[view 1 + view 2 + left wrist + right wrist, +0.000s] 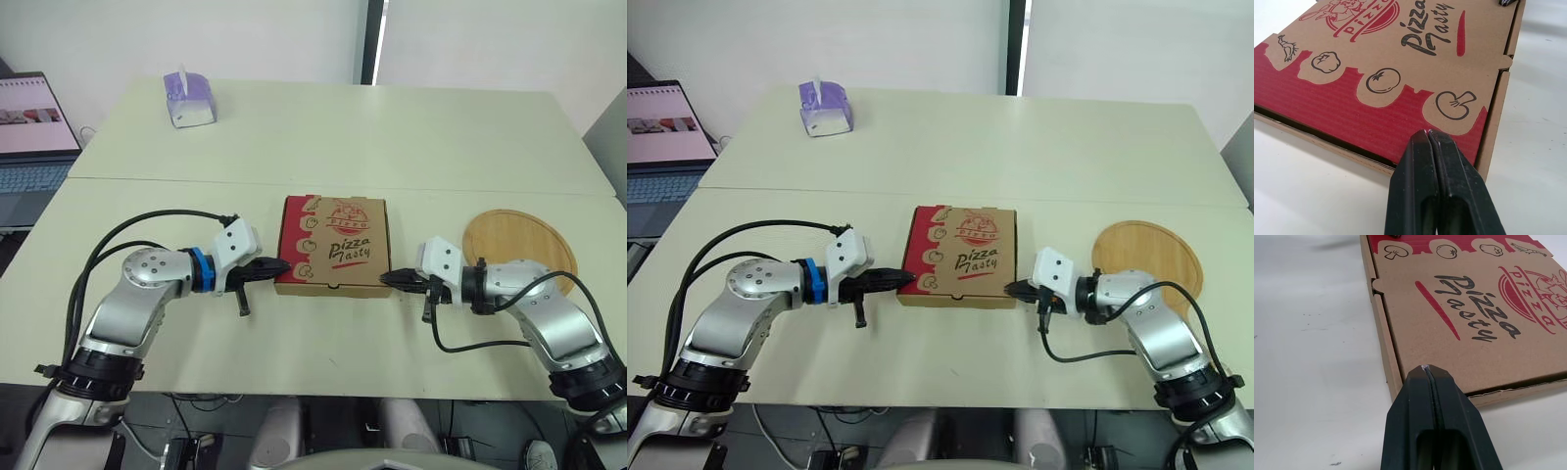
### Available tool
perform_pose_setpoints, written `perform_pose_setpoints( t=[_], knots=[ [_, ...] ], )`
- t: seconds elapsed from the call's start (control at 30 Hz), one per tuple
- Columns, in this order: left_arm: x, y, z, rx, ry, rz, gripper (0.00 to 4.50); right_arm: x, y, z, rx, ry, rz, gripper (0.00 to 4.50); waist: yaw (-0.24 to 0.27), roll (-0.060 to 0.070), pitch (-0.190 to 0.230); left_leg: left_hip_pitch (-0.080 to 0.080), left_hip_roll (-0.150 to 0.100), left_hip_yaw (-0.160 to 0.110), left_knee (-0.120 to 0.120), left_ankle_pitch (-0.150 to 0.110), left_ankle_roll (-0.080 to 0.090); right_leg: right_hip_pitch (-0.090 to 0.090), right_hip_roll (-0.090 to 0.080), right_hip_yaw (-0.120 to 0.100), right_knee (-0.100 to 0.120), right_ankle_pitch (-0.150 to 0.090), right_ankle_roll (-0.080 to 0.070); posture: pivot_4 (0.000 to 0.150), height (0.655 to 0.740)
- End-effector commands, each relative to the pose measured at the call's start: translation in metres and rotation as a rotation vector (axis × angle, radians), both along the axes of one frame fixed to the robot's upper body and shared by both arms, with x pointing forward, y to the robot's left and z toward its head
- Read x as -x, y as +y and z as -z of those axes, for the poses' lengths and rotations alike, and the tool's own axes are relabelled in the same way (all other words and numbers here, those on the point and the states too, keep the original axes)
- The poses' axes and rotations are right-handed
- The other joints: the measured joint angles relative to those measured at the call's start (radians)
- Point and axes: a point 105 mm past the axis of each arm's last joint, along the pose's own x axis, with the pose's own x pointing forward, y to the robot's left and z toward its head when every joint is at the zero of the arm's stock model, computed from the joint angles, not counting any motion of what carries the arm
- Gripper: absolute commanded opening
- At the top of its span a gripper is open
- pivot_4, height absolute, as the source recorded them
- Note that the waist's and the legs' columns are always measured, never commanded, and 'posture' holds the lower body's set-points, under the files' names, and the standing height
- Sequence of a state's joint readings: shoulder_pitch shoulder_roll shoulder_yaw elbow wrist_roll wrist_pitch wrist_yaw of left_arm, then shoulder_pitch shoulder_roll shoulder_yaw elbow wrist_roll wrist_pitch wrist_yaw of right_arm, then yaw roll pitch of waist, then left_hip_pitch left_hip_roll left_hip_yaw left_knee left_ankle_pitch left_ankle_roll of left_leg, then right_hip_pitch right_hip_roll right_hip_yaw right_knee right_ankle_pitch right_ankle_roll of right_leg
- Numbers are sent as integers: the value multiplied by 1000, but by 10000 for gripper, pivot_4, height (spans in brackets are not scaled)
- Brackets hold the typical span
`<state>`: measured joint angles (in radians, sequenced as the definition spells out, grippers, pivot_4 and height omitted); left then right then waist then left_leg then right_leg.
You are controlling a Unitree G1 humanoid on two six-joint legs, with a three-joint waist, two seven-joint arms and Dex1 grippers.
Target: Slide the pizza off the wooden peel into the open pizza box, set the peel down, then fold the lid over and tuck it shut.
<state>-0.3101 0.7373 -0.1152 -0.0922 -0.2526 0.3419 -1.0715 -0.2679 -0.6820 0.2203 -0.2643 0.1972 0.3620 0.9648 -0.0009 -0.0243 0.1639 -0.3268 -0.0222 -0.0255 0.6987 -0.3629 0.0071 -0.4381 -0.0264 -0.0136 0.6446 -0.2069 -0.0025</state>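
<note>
Pizza box (331, 245) lid down on desk (392, 137). L jaws closed, empty, at box's left edge; R jaws same at right edge; peel (519, 240) farther right.

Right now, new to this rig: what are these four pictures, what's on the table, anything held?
This is a humanoid robot with two arms, each ending in a black two-finger gripper. The two wide pictures come from a stereo camera on its head, looking down over the arms. The two close-ups come from cameras on the wrists, looking along the fingers. On the table lie a closed pizza box, a bare round wooden peel to the box's right, and a tissue box at the far left. The left gripper and right gripper are both shut, holding nothing, with their tips at the box's near corners.
</note>
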Motion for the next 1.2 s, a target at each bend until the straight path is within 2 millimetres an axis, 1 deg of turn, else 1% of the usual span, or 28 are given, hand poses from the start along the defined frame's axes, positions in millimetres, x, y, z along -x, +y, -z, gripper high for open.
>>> perform_pose_setpoints(
  t=[0.03,0.17,0.3,0.43,0.53,0.7,0.8,0.87,0.9,0.97,1.0,1.03,1.13,1.2],
  knots=[
    [8,6,24,-89,66,-8,298,-5,-11,13,77,9,48,0,0,0,-3,0,0,0,0,0,0,0,0,0,0,0,0,1500,7400],
    [11,7,25,-81,130,-43,298,-6,-11,14,97,21,62,0,-1,1,-7,1,0,0,0,0,0,1,0,0,0,0,0,1500,7400],
    [21,6,22,-58,208,-47,298,1,-8,11,75,70,46,0,-1,1,-7,1,0,0,0,0,0,1,1,0,0,0,0,1500,7400],
    [22,14,19,-55,227,-71,298,6,-8,16,80,110,49,0,-1,2,-8,1,0,0,0,0,0,1,1,0,0,0,0,1500,7400],
    [21,14,15,-49,220,-79,298,5,-7,16,77,112,57,0,-1,2,-8,1,0,0,0,0,0,1,1,0,0,0,0,1500,7400],
    [22,11,24,-67,217,-75,298,3,-5,19,75,114,67,0,-1,2,-9,1,0,0,0,0,0,1,1,0,0,0,0,1500,7400],
    [21,9,28,-68,203,-83,298,1,-6,17,62,108,73,0,-1,2,-11,2,0,0,0,0,0,1,1,0,0,0,0,1500,7400],
    [20,9,23,-46,184,-78,298,1,-6,12,44,96,69,0,-1,2,-11,3,0,0,0,0,0,3,1,0,0,0,0,1500,7400],
    [19,7,7,31,137,-54,298,1,-4,-5,-13,60,40,0,-1,2,-11,3,0,0,0,0,0,3,1,0,-1,0,0,1500,7400],
    [18,9,-16,141,97,-49,298,2,-5,-27,-78,1,8,0,-1,2,-9,3,0,0,0,0,0,2,1,0,-1,0,0,1500,7400],
    [17,10,-22,174,100,-58,0,2,-6,-33,-90,-18,4,3917,-1,2,-8,0,0,0,0,0,0,0,1,0,0,0,0,1500,7400],
    [18,14,-26,186,94,-60,0,3,-11,-37,-94,-24,3,5770,-1,2,-7,-2,0,0,0,0,0,-3,1,0,0,0,0,1500,7400],
    [18,27,-39,224,53,-76,6067,4,-26,-51,-111,-51,17,16154,0,2,-4,-3,0,-1,0,0,0,-3,1,0,0,0,0,1500,7400],
    [20,39,-43,225,30,-95,12190,6,-37,-59,-109,-66,21,23272,0,3,-4,-3,0,-1,-1,0,0,-3,1,0,-1,0,0,1500,7400]
  ],
)
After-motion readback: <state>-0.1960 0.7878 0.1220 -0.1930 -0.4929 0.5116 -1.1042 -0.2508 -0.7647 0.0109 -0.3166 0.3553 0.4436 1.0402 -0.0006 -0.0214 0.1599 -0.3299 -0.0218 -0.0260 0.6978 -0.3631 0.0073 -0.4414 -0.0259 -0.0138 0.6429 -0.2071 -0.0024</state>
